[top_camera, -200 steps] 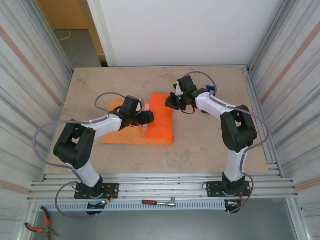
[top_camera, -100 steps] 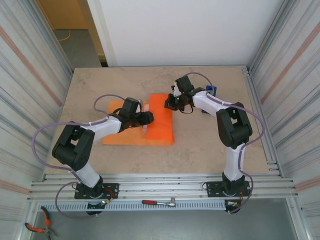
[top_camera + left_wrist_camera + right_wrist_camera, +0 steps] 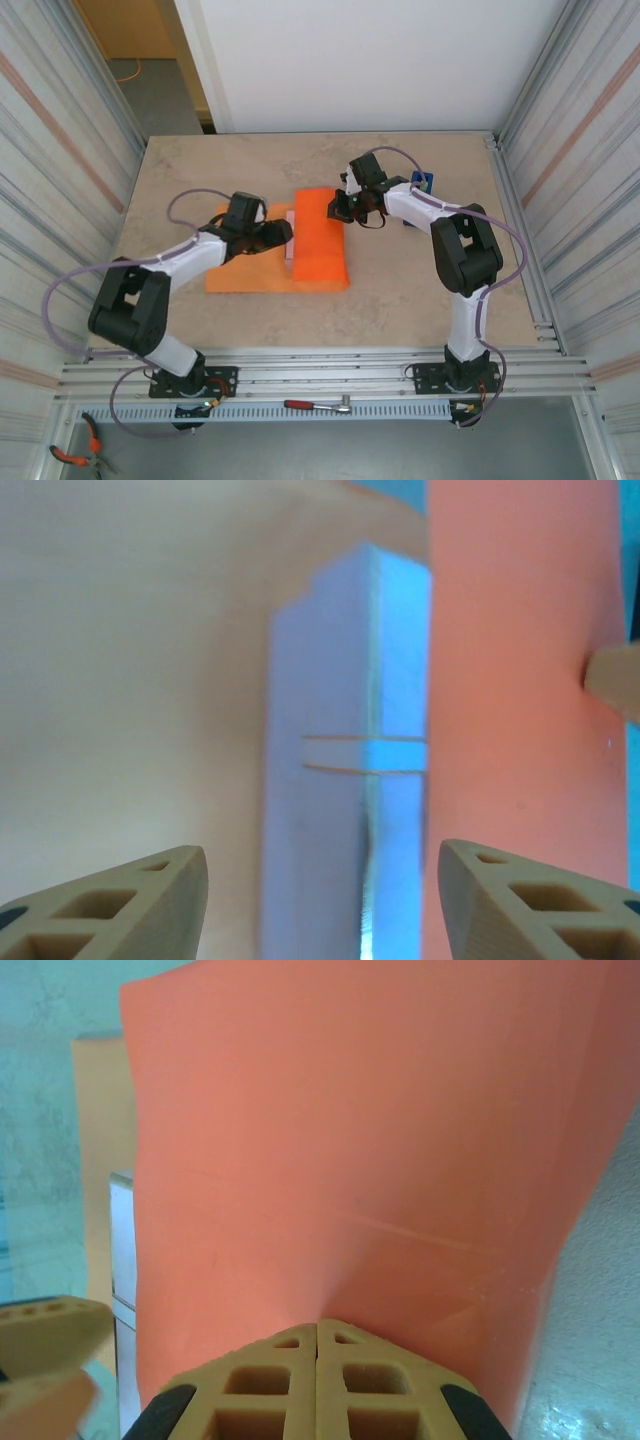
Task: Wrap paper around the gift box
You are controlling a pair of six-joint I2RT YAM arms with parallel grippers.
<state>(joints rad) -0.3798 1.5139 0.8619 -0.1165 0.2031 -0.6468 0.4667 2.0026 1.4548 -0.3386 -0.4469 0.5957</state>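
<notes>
The pale pink gift box point(image 3: 290, 238) lies near the middle of the tabletop point(image 3: 400, 290), resting on the orange paper point(image 3: 240, 272). The paper's right part is folded up over the box's right side. The left tool point(image 3: 284, 232) sits just left of the box, its jaws apart and lined up either side of it, gripping nothing. The right tool point(image 3: 341, 207), at the flap's far edge, is closed, pressing down on the paper.
</notes>
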